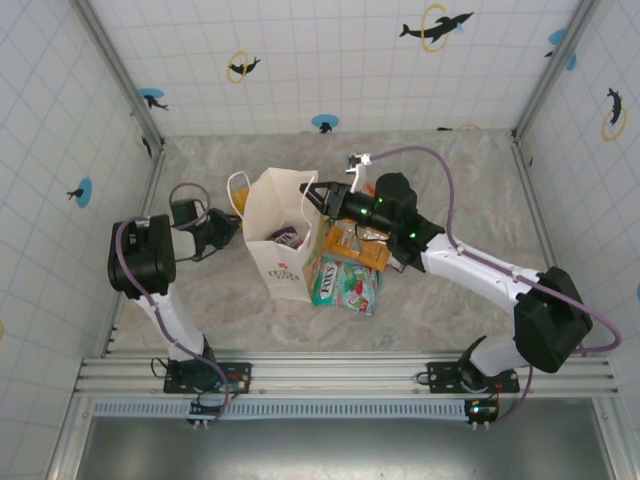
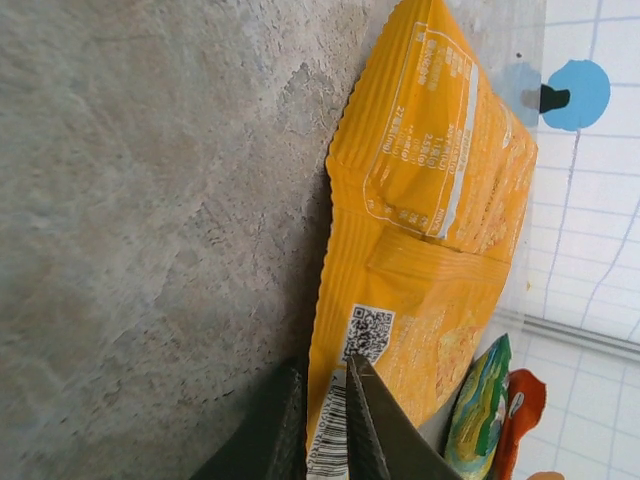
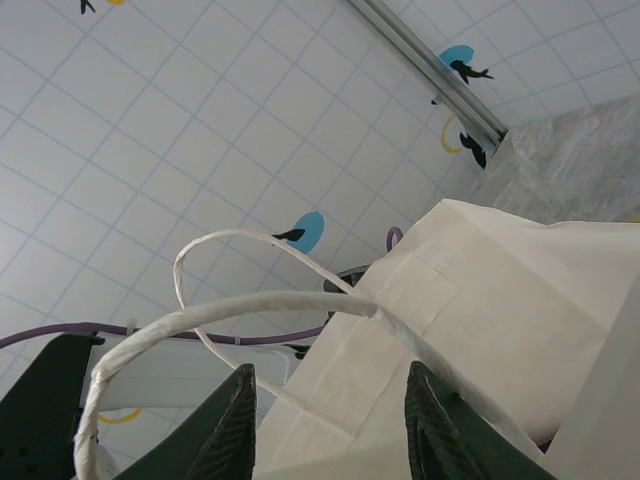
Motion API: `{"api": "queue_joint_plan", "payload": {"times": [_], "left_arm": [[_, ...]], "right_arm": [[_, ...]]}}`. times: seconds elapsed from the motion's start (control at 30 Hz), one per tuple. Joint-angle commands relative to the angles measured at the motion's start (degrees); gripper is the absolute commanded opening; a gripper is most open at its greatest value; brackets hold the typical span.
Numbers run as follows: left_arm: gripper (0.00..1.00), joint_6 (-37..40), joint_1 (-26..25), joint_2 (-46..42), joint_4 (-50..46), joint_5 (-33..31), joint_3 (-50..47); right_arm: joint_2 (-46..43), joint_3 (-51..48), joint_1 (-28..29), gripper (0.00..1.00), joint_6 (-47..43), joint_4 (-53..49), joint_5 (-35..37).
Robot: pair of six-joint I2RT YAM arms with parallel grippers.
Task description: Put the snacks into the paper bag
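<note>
Toward the left side of the grey marbled table (image 1: pixel 450 180), the left gripper (image 2: pixel 323 385) is closing on the barcode edge of a flat, glossy yellow-orange snack packet (image 2: pixel 420 230). The packet's crimped seam, white printed panel and QR code are made out in the left wrist view. In the top view it is placed just beside the left side of the tall white paper bag (image 1: pixel 275 265).

The bag stands upright at mid-table with its mouth open and a red logo and dark lettering on its near face. A purple packet (image 1: pixel 287 238) is seen inside it from above.

At the bag's right rim the right gripper (image 3: pixel 330 370) is held with its jaws well parted and nothing gripped. In the right wrist view a thin white handle (image 3: pixel 250 310) is seen looping across just past its fingertips.

Against the bag's right side, an orange packet (image 1: pixel 355 247) and a teal packet with white lettering (image 1: pixel 345 285) are laid flat on the table.
</note>
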Motion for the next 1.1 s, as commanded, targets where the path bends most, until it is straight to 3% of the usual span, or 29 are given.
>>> {"api": "queue_joint_plan", "payload": {"times": [0.0, 0.07, 0.33, 0.63, 0.83, 1.07], "left_arm": [[0.1, -0.1, -0.9, 2.6, -0.1, 0.0, 0.4], [0.0, 0.1, -1.3, 3.1, -0.9, 0.8, 1.6], [0.0, 12.7, -1.5, -4.1, -20.0, -2.1, 11.1], [0.0, 17.6, -1.5, -13.5, -31.9, -3.3, 22.5], [0.0, 19.1, -2.2, -17.6, -33.6, -3.6, 26.6], [0.0, 21.7, -4.2, -23.6, -39.2, -9.0, 30.3]], "right_arm": [[0.2, 2.5, -0.5, 0.43, -1.2, 1.9, -0.6], [0.0, 2.2, -0.9, 0.43, -1.2, 2.0, -0.6], [-3.1, 0.1, -3.0, 0.43, -4.1, -0.2, 1.1], [-7.2, 4.0, -0.7, 0.59, -21.5, -12.4, 12.2], [-2.4, 13.4, 0.9, 0.6, -32.3, -21.2, 16.7], [2.9, 23.9, 3.1, 0.61, -42.0, -27.2, 23.1]]}}
